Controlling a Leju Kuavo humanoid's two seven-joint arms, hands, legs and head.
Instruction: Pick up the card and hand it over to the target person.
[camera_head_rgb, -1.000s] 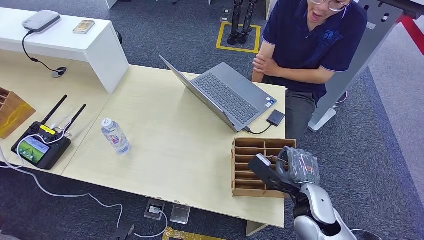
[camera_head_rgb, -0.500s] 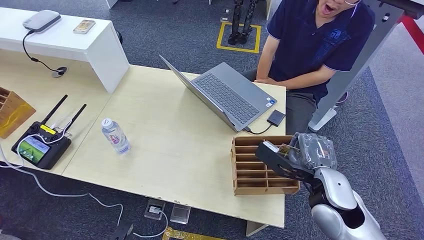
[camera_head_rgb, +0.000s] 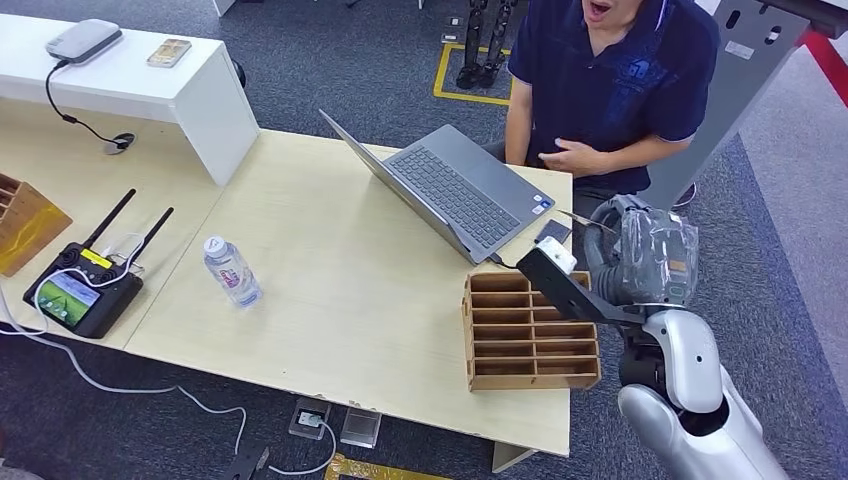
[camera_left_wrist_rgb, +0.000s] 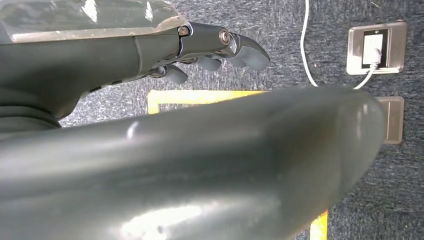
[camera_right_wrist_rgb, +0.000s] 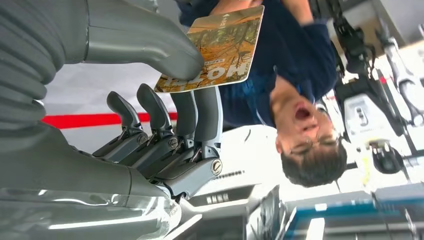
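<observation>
Card (camera_right_wrist_rgb: 215, 47) is pinched between the thumb and fingers (camera_right_wrist_rgb: 197, 112) of the right hand (camera_head_rgb: 640, 262), which has risen off the wooden slotted organizer (camera_head_rgb: 528, 332) on the counter (camera_head_rgb: 340, 290) and swung toward the seated person (camera_head_rgb: 610, 90) since a second ago; the pick-up looks done and the handover is under way. It is a thin, flat rectangle printed in orange and brown, with white lettering, held out toward the person's chest. Left hand (camera_left_wrist_rgb: 220, 50) hangs over the floor, fingers held out nearly straight, empty
</observation>
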